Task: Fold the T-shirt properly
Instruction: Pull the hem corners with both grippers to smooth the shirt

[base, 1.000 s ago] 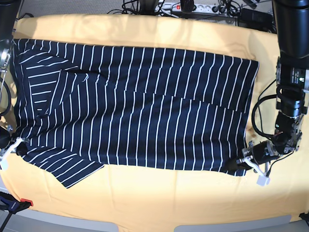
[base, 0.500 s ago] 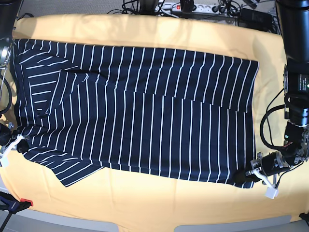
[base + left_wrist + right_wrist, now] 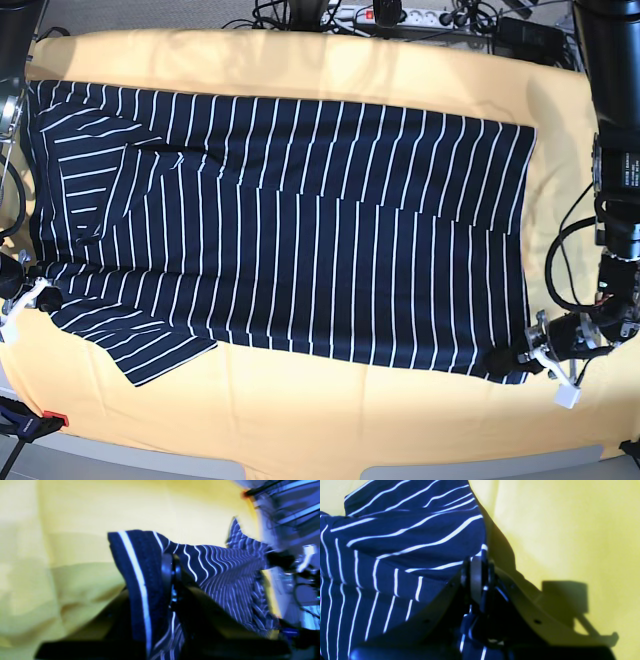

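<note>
The T-shirt [image 3: 290, 240], dark navy with thin white stripes, lies spread across the yellow cloth with its front edge held up off the table, one sleeve folded in at the left. My left gripper [image 3: 505, 362] is shut on the shirt's front right hem corner; in the left wrist view the jaws [image 3: 171, 580] pinch a striped fold of the T-shirt [image 3: 140, 575]. My right gripper [image 3: 42, 297] is shut on the shirt's left front edge near the sleeve; the right wrist view shows its closed tips [image 3: 480, 577] clamping the T-shirt [image 3: 402, 555].
A yellow-orange cloth [image 3: 330, 420] covers the table under the shirt. A power strip and tangled cables [image 3: 400, 15] lie along the back edge. A red-tipped clamp [image 3: 40, 420] sits at the front left corner, near the table's front edge.
My left gripper has moved up and slightly right, drawing the hem corner with it. The right gripper has hardly moved.
</note>
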Controlling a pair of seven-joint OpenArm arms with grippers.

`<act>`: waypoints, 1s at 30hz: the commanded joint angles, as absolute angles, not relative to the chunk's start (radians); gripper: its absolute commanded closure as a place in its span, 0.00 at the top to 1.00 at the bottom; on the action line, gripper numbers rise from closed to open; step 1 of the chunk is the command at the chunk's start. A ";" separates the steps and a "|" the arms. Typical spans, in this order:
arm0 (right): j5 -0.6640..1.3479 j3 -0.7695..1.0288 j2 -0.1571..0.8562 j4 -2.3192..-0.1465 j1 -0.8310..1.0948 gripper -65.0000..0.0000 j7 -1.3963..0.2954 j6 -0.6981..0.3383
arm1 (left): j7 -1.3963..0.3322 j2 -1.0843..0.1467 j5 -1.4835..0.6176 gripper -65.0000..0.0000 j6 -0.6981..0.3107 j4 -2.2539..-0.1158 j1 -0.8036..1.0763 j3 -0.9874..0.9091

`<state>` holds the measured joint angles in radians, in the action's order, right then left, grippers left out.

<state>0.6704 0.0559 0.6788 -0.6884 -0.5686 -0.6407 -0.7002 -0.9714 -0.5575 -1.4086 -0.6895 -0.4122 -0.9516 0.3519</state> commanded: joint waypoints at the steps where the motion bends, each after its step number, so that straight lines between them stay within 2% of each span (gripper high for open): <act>1: 0.683 0.062 0.710 -0.705 -0.601 0.00 -0.627 -0.698 | -0.981 -0.575 -1.463 0.00 -0.698 -0.426 -0.997 0.346; 16: 0.785 0.062 0.720 -0.705 -0.601 0.00 -0.863 -0.698 | -1.232 -0.590 -1.484 0.00 -0.698 -0.426 -0.997 0.346; 30: 0.787 0.062 0.793 -0.705 -0.601 0.00 -0.880 -0.698 | -1.291 -0.616 -1.484 0.00 -0.698 -0.426 -0.998 0.346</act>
<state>0.7883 0.0559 0.7570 -0.6888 -0.5713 -0.8936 -0.7040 -1.2961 -0.5911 -1.4677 -0.6899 -0.4126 -0.9562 0.3519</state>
